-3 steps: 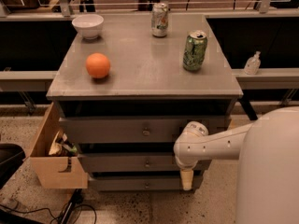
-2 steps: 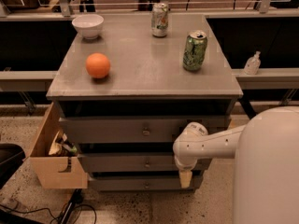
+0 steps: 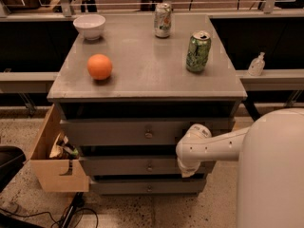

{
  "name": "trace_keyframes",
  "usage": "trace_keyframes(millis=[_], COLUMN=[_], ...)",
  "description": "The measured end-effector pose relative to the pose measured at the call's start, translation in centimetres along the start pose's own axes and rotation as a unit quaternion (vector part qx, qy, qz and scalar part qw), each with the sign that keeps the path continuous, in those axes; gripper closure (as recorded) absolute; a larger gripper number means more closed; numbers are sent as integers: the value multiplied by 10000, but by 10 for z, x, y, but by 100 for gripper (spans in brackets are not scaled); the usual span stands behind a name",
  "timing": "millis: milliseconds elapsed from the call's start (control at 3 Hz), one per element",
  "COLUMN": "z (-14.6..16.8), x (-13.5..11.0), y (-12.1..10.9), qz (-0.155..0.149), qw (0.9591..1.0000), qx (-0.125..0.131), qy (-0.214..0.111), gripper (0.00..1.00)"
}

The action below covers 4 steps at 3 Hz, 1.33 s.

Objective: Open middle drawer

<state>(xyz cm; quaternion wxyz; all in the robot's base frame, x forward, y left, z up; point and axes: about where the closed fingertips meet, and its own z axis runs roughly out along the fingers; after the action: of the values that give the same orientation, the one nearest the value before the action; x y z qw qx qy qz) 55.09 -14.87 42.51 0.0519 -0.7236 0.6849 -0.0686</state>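
Hovering at the right edge of the middle drawer [image 3: 118,166], right of its knob [image 3: 149,166], the gripper [image 3: 187,168] is pointing down; clenched or released, I cannot tell.

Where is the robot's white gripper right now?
In the camera view, the white gripper is low on the right, at the grey middle drawer front, right of its small round metal knob.
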Motion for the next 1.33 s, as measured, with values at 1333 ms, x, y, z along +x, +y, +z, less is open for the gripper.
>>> trace_keyframes(millis=[1333], z=[-7], x=[0], y=[0], qz=[-1], qw=[10000], qx=[-9], qy=[1], gripper=[100])
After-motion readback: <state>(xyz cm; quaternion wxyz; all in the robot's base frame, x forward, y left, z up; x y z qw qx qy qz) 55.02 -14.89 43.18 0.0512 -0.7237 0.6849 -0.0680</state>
